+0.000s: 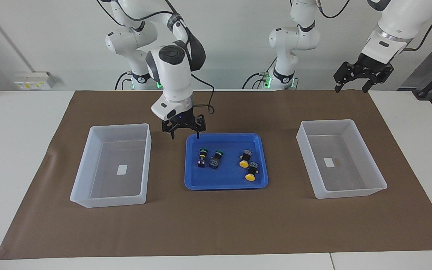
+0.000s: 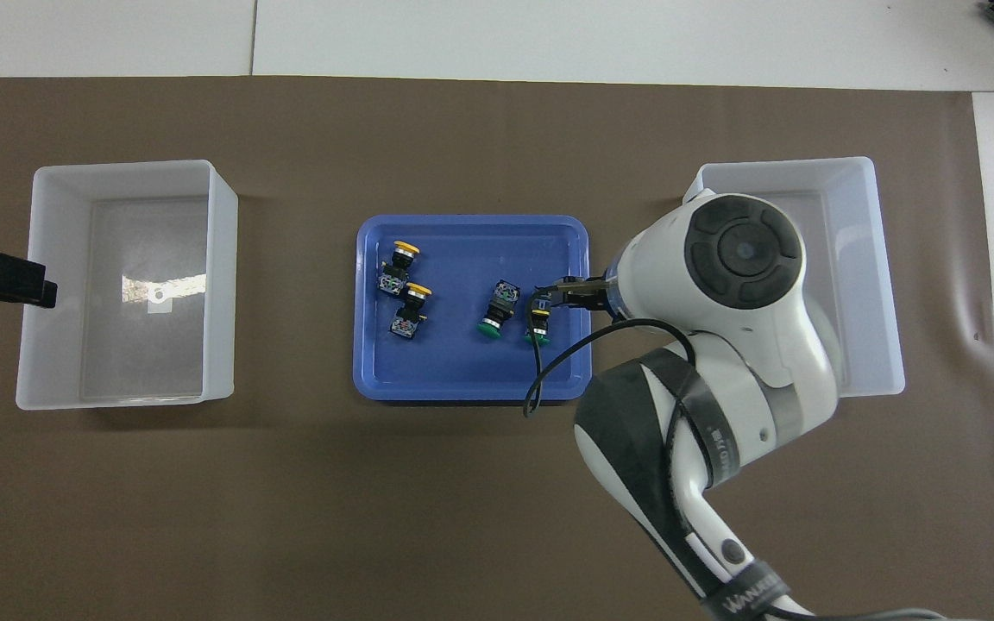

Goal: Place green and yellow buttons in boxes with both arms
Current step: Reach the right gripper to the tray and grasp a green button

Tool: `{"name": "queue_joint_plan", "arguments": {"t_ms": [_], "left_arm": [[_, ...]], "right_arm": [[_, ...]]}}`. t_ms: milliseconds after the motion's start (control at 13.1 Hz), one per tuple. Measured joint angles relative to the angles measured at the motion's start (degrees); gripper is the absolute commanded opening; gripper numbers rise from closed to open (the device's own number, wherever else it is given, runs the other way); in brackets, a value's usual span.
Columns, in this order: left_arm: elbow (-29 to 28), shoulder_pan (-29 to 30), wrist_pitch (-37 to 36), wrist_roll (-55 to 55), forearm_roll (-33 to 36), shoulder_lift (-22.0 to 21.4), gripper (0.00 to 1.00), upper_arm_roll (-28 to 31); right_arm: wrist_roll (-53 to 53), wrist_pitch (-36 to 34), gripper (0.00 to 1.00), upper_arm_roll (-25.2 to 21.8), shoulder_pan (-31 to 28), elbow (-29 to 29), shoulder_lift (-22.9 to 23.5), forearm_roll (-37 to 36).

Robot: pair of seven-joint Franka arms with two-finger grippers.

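Brown mat (image 1: 216,228) covers a white table (image 1: 17,157). Two translucent white plastic bins, tall-sided, rectangular: one (image 1: 88,168) at the right arm's end, one (image 1: 373,165) at the left arm's end, each with a small blank white sticker inside. Between them a shallow blue tray (image 1: 225,184), glossy, rounded corners. Right arm (image 1: 171,67), white with dark bands, "WANUKE"-like lettering partly readable near its base; right gripper (image 1: 184,129) fingers spread, low over the tray's right-arm end. Left gripper (image 1: 362,75) spread, raised, waiting above the mat's edge. All four buttons lie in the tray: green-capped pair (image 1: 209,157) toward the right arm's end, yellow mushroom-capped pair (image 1: 248,168) beside them.
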Motion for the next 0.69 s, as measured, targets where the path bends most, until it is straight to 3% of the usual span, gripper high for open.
{"name": "queue_joint_plan", "arguments": {"t_ms": [153, 230, 689], "left_arm": [[0.0, 0.0, 0.0, 0.0, 0.0, 0.0, 1.00, 0.0], [0.0, 0.0, 0.0, 0.0, 0.0, 0.0, 1.00, 0.0], [0.0, 0.0, 0.0, 0.0, 0.0, 0.0, 1.00, 0.0]], "right_arm": [[-1.7, 1.9, 0.69, 0.0, 0.6, -1.8, 0.7, 0.0], [-2.8, 2.0, 0.66, 0.0, 0.6, -2.4, 0.7, 0.0], [-3.6, 6.6, 0.67, 0.0, 0.6, -4.0, 1.6, 0.0]]}}
